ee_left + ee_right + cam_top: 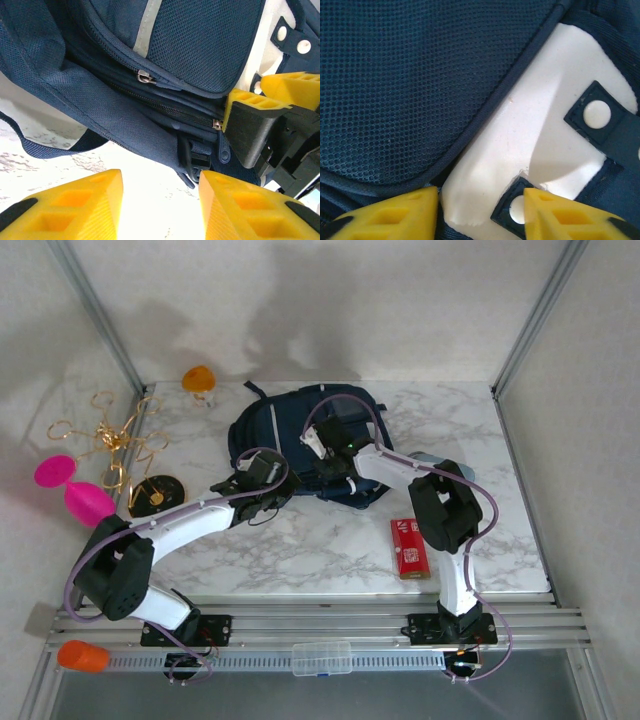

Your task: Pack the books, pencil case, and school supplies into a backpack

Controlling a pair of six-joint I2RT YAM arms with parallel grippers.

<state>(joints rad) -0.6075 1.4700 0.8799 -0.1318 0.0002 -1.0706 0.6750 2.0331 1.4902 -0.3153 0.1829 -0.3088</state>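
Nearest the left wrist camera were the two yellow fingers (75, 210) of the left hand (159, 192). They stood about half parted, with nothing between them but pale surface (40, 150), so this hand held nothing. Just beyond it lay the backpack (190, 45), toward the far middle of the surface. Its zipper (170, 107) on this side looked closed, and the puller (218, 125) sat right beside a finger of the right hand (272, 95).

In the right wrist view, the right hand (480, 210) was also parted. It stood over the white patch (520, 125) and a snap tab (515, 207), and it was closed on neither. The red box (409, 548) lay well apart, near the right front of the surface and not yet packed.

I judged that the right hand could shut on fabric or on the patch instead of the puller. The light bag could also slide on the smooth marble, because nothing pinned it. The two hands were so near that one could knock the other.

Both arms reached forward and inward and met at the near side of the backpack. The left hand lay low, while the right pointed down onto the bag.
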